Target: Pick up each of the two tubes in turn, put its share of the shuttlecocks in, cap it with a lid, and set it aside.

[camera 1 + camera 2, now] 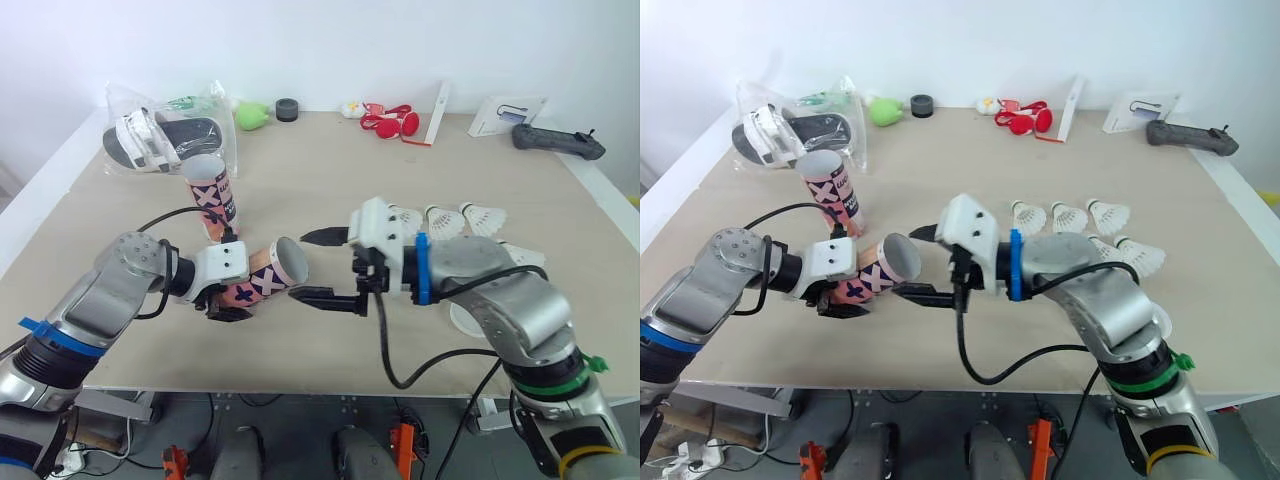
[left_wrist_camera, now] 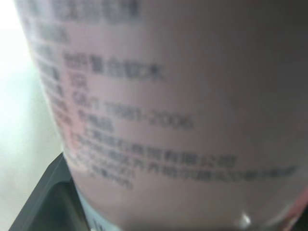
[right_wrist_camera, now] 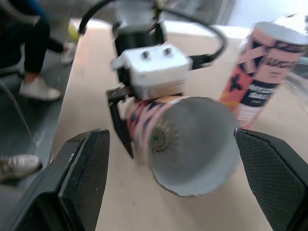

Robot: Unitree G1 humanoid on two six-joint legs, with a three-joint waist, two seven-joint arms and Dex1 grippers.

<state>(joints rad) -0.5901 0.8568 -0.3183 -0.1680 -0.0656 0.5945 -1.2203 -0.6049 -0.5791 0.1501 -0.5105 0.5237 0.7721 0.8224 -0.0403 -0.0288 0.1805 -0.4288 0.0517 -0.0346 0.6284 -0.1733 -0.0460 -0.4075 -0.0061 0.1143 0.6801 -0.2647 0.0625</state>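
My left gripper (image 1: 228, 303) is shut on a pink patterned tube (image 1: 268, 272), held tilted just above the table with its open mouth toward my right gripper. Inside the tube (image 3: 185, 139) a shuttlecock (image 3: 163, 138) sits deep at the bottom. The tube's printed wall (image 2: 159, 115) is right in front of the left wrist camera. My right gripper (image 1: 325, 268) is open and empty, its fingers either side of the tube's mouth. A second tube (image 1: 211, 196) stands upright behind. Several white shuttlecocks (image 1: 468, 218) lie in a row on the table to the right.
A bag with sandals (image 1: 165, 135) lies at the back left. A green object (image 1: 252, 115), a roll of black tape, red scissors-like items (image 1: 391, 122), a white box (image 1: 505, 114) and a black controller (image 1: 558, 141) line the table's far edge. A seated person (image 3: 29, 43) is beside the table.
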